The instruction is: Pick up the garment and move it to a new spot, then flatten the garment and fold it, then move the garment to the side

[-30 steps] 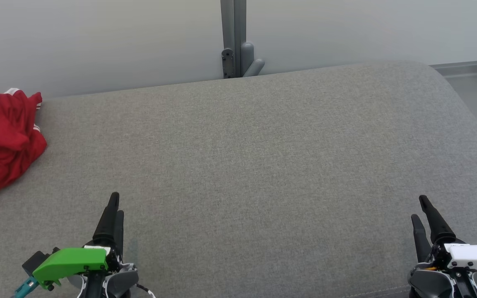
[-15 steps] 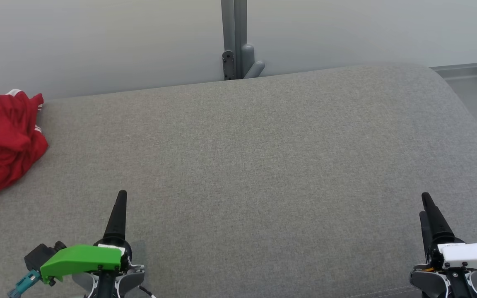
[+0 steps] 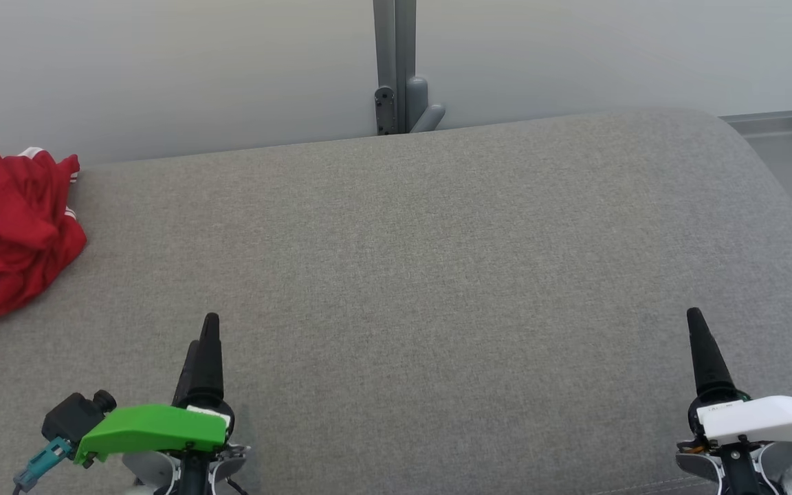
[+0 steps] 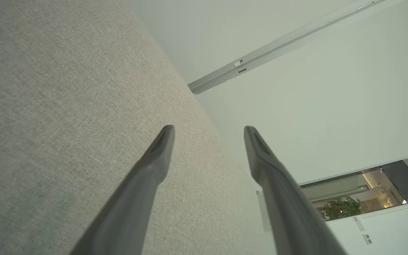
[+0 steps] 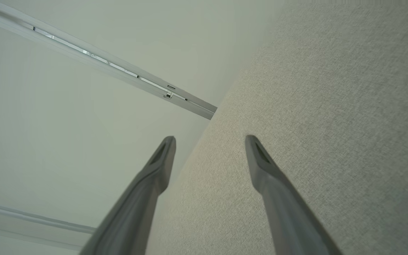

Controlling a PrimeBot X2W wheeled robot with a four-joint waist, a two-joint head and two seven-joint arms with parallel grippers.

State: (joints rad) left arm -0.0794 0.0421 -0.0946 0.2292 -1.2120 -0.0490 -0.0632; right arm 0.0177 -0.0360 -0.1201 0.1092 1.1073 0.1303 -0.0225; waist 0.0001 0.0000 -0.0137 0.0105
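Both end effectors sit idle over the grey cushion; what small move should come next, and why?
Probably swing the left end effector leftward toward the crumpled red garment. It lies untouched at the far left edge of the cushion, nearest that arm, whose fingers stand open and hold nothing.

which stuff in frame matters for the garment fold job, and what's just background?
Belongs to the job:
- red garment, crumpled at the left end of the grey cushion
- grey cushion, the work surface
- left gripper, open, empty
- right gripper, open, empty

Just there:
- grey post with its bracket, behind the cushion
- pale wall
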